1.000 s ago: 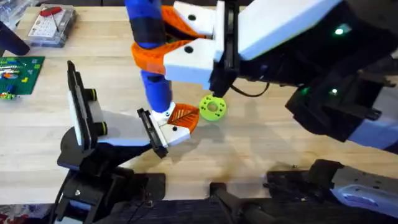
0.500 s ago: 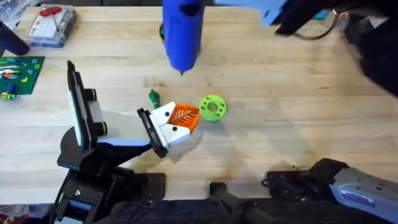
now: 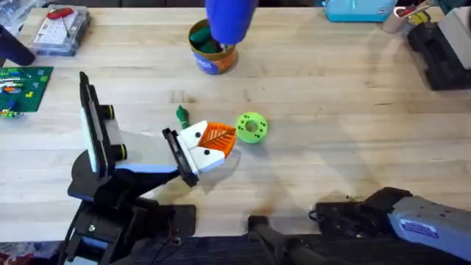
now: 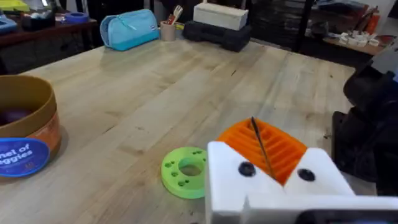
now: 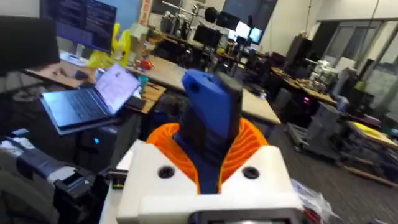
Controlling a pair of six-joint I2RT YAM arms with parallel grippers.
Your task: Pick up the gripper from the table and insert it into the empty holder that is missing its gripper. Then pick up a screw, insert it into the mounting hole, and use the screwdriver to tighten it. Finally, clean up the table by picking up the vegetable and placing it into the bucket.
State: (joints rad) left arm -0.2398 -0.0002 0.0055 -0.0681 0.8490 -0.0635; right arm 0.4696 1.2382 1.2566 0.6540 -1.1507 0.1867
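My left gripper (image 3: 218, 138) rests low on the table, white fingers with orange pads pressed together and nothing held; the left wrist view shows the gripper (image 4: 260, 142) too. The small dark-green vegetable (image 3: 182, 113) lies on the wood just beyond it. The bucket (image 3: 213, 60), tan-rimmed with a blue label, stands at the back centre, seen as the bucket (image 4: 28, 134) from the left wrist. The blue screwdriver (image 3: 230, 18) hangs high over the bucket. My right gripper (image 5: 210, 163) is shut on the screwdriver (image 5: 211, 106). The gripper finger, holder and screw are together on my left arm.
A lime-green disc (image 3: 252, 127) with holes lies right of my left gripper, also the disc (image 4: 185, 172). A clear box (image 3: 60, 31) and a green board (image 3: 22, 87) sit far left. A blue pouch (image 3: 358, 7) and a black case (image 3: 440, 48) stand back right.
The right arm has lifted the screwdriver off the spot by the left gripper and carried it up and back, uncovering the vegetable and bucket. The left arm has stayed still.
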